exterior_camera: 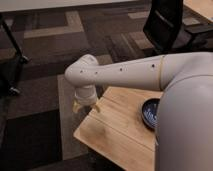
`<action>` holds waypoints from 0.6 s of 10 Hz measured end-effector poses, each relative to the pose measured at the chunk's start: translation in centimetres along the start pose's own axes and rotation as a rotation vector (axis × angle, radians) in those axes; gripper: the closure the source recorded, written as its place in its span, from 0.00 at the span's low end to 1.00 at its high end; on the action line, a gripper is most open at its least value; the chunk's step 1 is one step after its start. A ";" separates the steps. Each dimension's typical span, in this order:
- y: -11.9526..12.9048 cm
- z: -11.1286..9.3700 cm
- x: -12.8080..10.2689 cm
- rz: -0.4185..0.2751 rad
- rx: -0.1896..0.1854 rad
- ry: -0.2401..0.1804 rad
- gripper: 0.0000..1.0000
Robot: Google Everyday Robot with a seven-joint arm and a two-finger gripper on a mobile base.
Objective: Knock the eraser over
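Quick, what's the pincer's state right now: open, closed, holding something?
Pincer: part open and empty; it hangs at the far left corner of the wooden table, apart from the blue bowl.
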 end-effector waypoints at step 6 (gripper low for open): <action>-5.5 -2.1 -8.6 -0.132 0.000 0.051 0.35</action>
